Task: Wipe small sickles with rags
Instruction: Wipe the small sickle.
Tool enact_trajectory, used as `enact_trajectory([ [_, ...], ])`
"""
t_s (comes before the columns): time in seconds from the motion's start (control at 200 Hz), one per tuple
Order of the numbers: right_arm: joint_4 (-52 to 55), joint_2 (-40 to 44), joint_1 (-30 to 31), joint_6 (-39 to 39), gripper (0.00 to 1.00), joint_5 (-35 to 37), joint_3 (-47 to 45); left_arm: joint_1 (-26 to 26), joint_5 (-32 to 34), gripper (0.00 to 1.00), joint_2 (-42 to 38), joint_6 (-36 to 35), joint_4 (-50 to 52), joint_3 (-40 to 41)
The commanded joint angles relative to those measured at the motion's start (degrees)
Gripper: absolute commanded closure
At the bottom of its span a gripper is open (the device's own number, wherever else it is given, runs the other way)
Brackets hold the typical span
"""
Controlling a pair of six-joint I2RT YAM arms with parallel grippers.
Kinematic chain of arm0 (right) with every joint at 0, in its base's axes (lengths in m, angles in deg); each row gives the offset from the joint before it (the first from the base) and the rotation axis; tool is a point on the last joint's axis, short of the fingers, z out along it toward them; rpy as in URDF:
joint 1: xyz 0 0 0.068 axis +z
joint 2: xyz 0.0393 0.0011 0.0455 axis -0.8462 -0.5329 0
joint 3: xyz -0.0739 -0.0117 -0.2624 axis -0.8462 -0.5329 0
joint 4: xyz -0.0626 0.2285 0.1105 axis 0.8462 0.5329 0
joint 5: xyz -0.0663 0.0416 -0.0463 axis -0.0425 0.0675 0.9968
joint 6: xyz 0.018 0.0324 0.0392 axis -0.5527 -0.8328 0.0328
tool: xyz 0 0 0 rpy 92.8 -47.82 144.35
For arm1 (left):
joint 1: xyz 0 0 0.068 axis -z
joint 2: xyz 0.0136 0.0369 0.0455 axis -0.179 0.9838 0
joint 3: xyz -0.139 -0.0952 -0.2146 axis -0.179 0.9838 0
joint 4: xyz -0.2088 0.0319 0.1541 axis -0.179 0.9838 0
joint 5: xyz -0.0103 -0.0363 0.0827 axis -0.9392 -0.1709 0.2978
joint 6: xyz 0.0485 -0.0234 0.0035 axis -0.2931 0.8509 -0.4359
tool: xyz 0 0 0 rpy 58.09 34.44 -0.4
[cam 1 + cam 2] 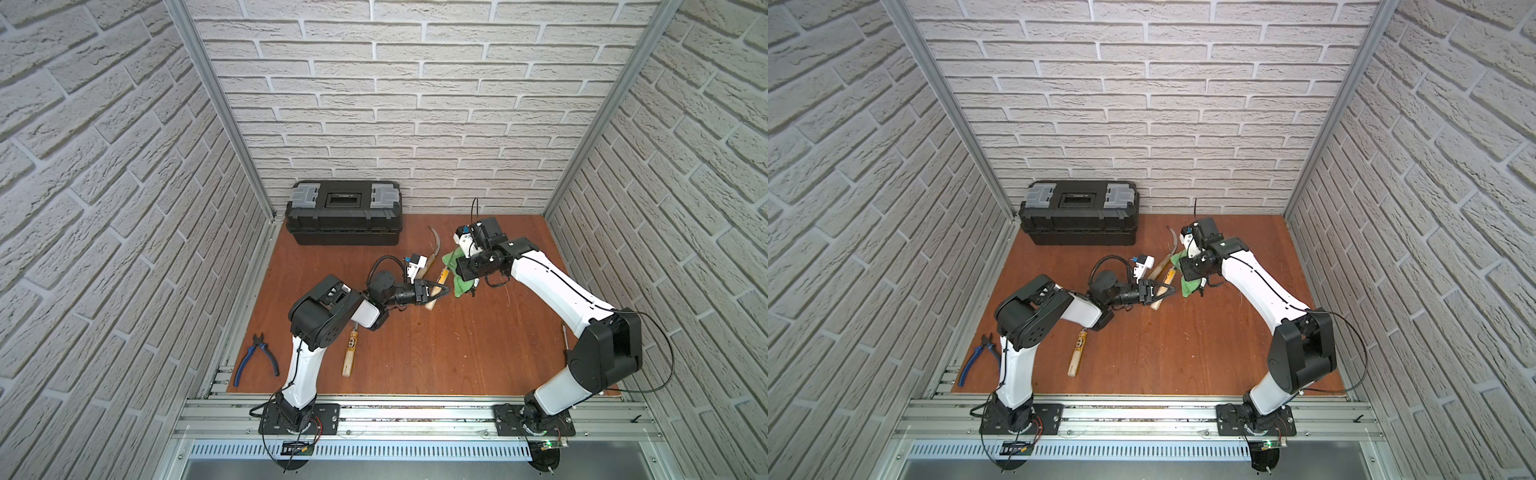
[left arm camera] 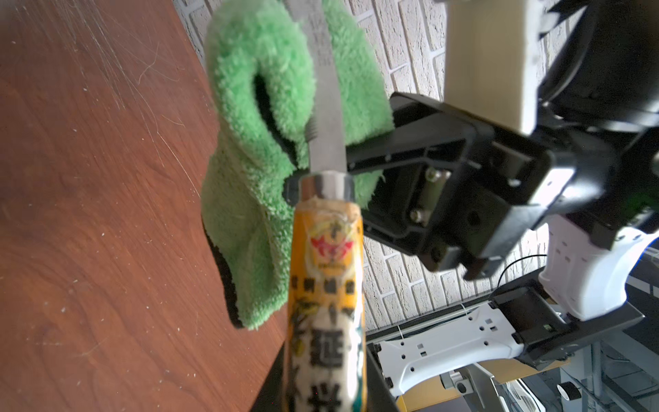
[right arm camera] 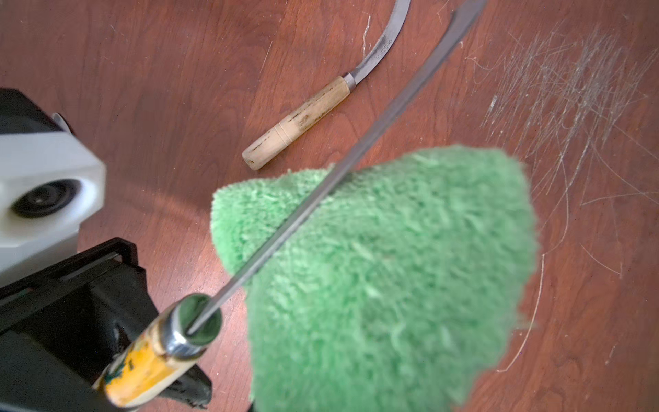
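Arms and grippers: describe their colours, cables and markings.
The left arm and right arm have white shells and black joint housings, with thin black cables looping alongside. The left gripper and right gripper are black, each beside a white camera housing. No markings are legible.

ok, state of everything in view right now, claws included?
left claw: shut on the labelled sickle's handle.
labelled sickle: held, blade against the rag.
right claw: shut on the green rag.
green rag: held, bunched against that blade.
plain sickle: lying loose on the table.
third sickle: lying loose, blade hidden.
toolbox: lid closed.
pliers: lying flat, handles spread.
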Motion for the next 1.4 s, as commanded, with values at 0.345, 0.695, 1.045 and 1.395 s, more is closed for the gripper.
enact_trajectory([
  [0.345, 2.5, -17.4, -4.6, -3.1, 0.97, -5.2, 15.2, 0.4, 7.4, 1.00, -7.8, 0.9, -1.0, 6.7],
  [0.695, 5.4, -27.7, -4.7, -2.0, 0.96, -7.4, 24.3, 2.7, 8.4, 1.00, -8.1, 2.0, -1.0, 7.1],
  [1.045, 4.0, -26.3, -4.8, -2.4, 0.96, -9.2, 24.5, 4.1, 9.9, 1.00, -7.3, 1.4, -1.1, 8.8],
  [1.395, 1.1, -22.7, -4.8, -0.9, 0.97, -11.5, 22.6, 4.2, 9.5, 1.00, -6.4, 1.7, -1.0, 8.6],
])
